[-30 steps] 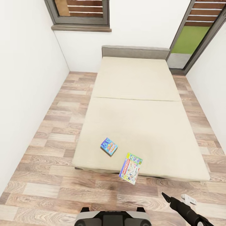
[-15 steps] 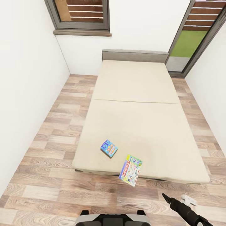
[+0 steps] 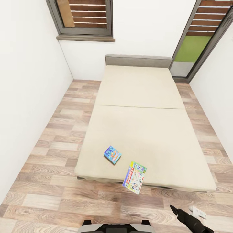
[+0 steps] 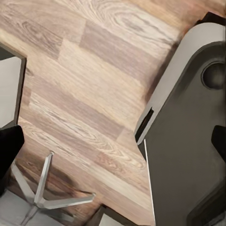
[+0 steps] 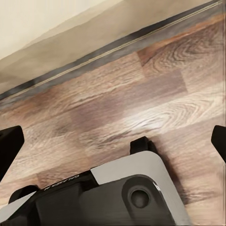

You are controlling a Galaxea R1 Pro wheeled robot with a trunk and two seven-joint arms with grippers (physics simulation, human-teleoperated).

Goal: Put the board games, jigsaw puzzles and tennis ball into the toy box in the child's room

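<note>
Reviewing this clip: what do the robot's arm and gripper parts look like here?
In the head view the right gripper tapers to a black, pointed tip on a black arm with a white piece beside it. Both wrist views show black fingertips at the frame edges and grey-and-black body panels.

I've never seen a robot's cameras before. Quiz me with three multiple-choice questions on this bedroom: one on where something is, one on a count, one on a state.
1. Where does the Monopoly box lie?
A. mid-bed
B. over the bed's near edge
C. on the floor

2. How many game boxes are on the bed?
A. one
B. two
C. three

3. The blue box is:
A. lying flat
B. standing upright
C. held by a gripper

Answers: B, it juts past the mattress edge; B, the blue and Monopoly boxes; A, it rests flat, nothing touching it.
</note>
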